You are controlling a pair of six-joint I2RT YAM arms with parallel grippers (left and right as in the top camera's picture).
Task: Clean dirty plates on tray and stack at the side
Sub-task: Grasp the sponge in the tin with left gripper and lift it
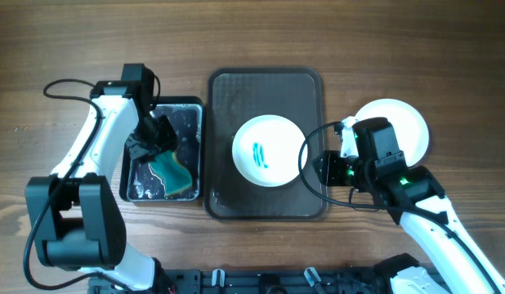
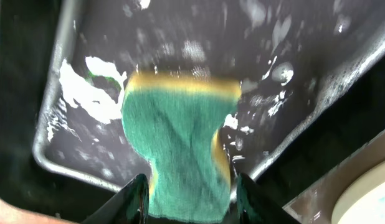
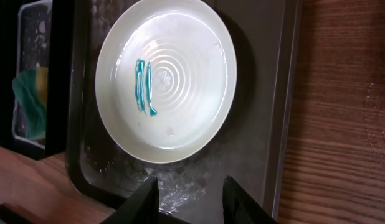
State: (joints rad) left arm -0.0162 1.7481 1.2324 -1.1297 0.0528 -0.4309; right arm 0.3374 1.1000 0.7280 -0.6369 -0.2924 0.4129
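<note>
**Overhead view**
- One large dark brown rectangular tray point(image 1: 224, 90) lies at the centre of the brown wooden table point(image 1: 449, 49). It has a raised rim all round, and its floor is bare above and below the plate.
- I count two round white plates.
  - The smeared plate point(image 1: 267, 151), marked teal-blue, lies on the tray clear of every rim.
  - The plain white plate point(image 1: 404, 122) lies on the table to the right of the tray and apart from it. My right arm point(image 1: 383, 163) partly hides it, and I cannot tell whether more plates lie beneath.
- One small black rectangular tray point(image 1: 187, 106) sits just left of the brown one, with their rims close.
- The left jaws hang over the black tray, holding a green and yellow sponge point(image 1: 172, 170).
- The right jaws sit at the brown tray's right rim, just beside the smeared plate.

**Left wrist view**
- The sponge point(image 2: 174, 137) is pinched at its near end between both fingers point(image 2: 133, 199), with the left jaws closed to its width.
- Behind it is the black tray's wet, foam-flecked floor point(image 2: 86, 37). I cannot tell whether the sponge touches it.
- One white plate edge point(image 2: 367, 193) shows in the lower right corner.

**Right wrist view**
- The smeared plate point(image 3: 180, 81) carries two short teal strokes left of its centre.
- The right jaws are partly open and hold nothing. Their fingers point(image 3: 149, 196) are over the tray floor just short of the plate's rim.
- The tray rim point(image 3: 286, 93) runs down the right side, with bare table point(image 3: 342, 124) beyond it.
- The sponge point(image 3: 27, 99) shows at the far left.
</note>
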